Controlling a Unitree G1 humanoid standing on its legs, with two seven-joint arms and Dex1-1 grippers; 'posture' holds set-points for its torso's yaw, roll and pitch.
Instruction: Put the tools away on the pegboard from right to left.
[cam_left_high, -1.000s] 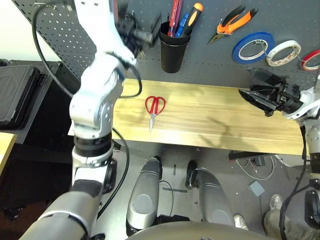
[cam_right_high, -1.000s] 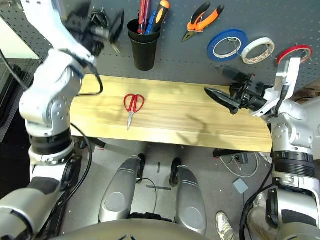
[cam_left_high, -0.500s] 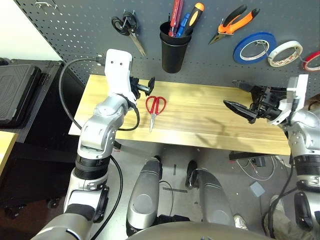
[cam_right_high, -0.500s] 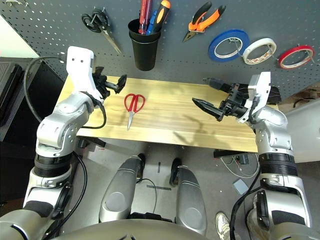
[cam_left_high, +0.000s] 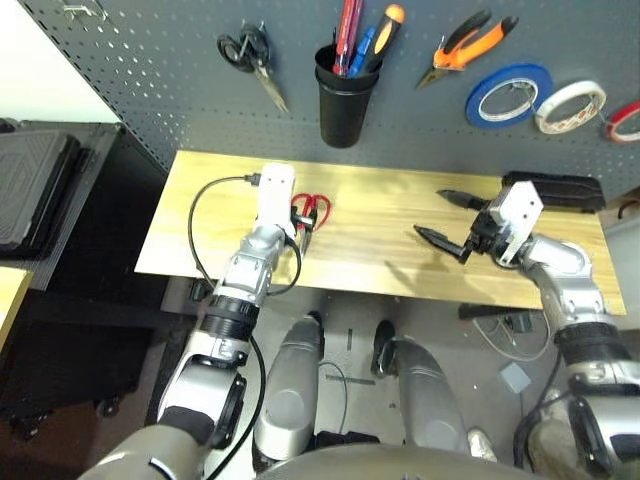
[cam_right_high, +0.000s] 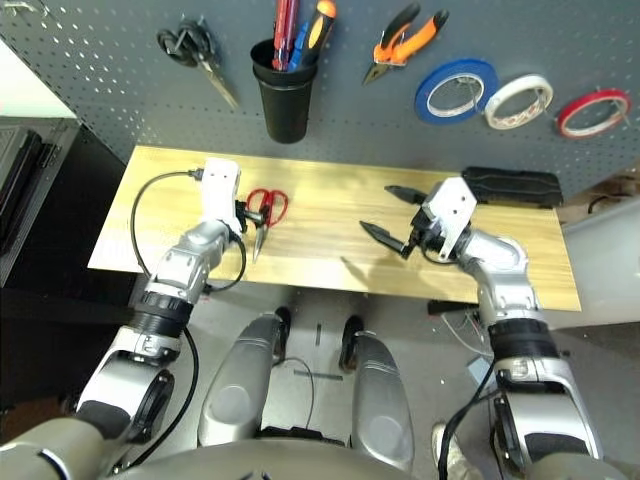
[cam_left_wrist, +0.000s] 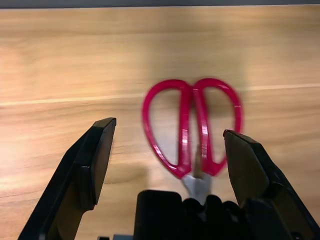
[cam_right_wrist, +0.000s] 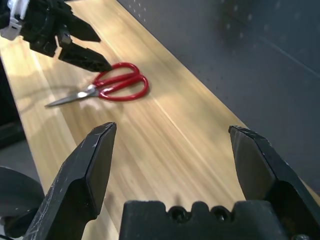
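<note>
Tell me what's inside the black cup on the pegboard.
Inside the cup: red-handled tools, something blue and an orange-and-black handle. Their lower ends are hidden by its wall.

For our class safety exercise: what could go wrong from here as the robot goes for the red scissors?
The left gripper hovers open over the red-handled scissors, off-centre, so one finger might catch a handle loop.

The scissors lie flat on the table, so the fingertips could scrape the wood or close above the handles.

Two scissors (cam_left_high: 262, 75) (cam_left_wrist: 185, 140) — three tapes (cam_right_high: 421, 95) (cam_right_high: 515, 122) (cam_right_high: 592, 97) — one pliers (cam_right_high: 425, 38)
</note>
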